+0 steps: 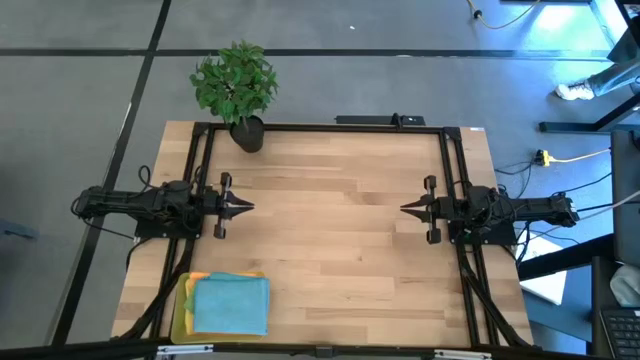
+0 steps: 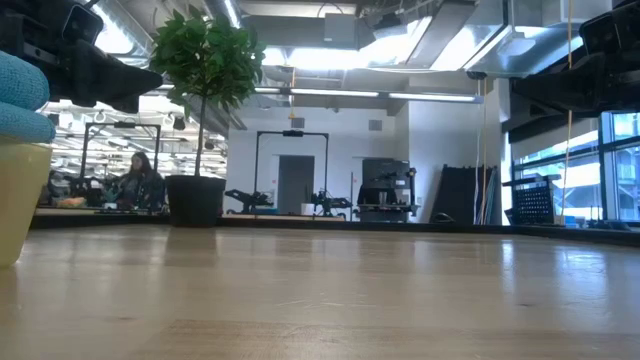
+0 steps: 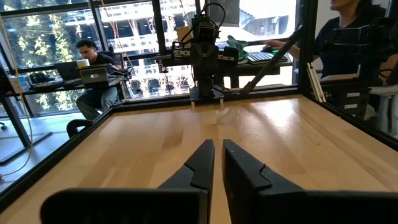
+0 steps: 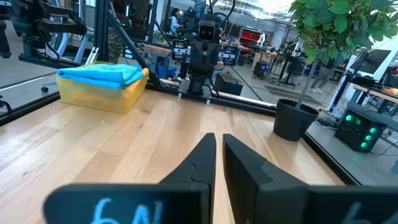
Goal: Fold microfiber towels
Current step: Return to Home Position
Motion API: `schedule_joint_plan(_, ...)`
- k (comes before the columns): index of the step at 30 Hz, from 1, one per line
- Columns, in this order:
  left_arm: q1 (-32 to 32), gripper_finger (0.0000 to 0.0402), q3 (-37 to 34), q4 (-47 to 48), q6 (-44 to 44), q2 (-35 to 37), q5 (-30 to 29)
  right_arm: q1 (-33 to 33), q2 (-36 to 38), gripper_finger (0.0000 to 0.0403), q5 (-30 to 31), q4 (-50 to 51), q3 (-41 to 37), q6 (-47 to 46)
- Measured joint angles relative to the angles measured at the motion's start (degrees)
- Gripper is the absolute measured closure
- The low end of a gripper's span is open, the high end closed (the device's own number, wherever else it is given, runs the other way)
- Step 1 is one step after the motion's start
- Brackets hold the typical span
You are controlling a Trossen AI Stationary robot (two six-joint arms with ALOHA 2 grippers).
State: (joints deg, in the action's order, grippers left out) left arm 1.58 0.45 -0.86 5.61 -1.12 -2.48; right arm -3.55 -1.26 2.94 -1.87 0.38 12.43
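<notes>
We hold the left gripper [image 1: 249,206] and right gripper [image 1: 404,209] back, fingers together and empty, because the towels [image 1: 232,303] already fill the tray [image 4: 99,96]

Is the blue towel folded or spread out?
Folded: the blue towel lies as a compact pad atop the yellow tray.
</notes>
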Motion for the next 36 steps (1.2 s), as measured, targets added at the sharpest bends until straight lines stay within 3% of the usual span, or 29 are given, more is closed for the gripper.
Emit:
schedule_joint_plan(8, 0.0, 0.0371, 0.0, 0.0, 0.0, 0.0, 0.0, 0.0, 0.0, 0.037, 0.0, 0.0, 0.0, 0.0)
schedule_joint_plan(27, 0.0, 0.0401, 0.0, 0.0, 0.0, 0.0, 0.0, 0.0, 0.0, 0.037, 0.0, 0.0, 0.0, 0.0)
schedule_joint_plan(36, 0.0, 0.0386, 0.0, 0.0, 0.0, 0.0, 0.0, 0.0, 0.0, 0.037, 0.0, 0.0, 0.0, 0.0)
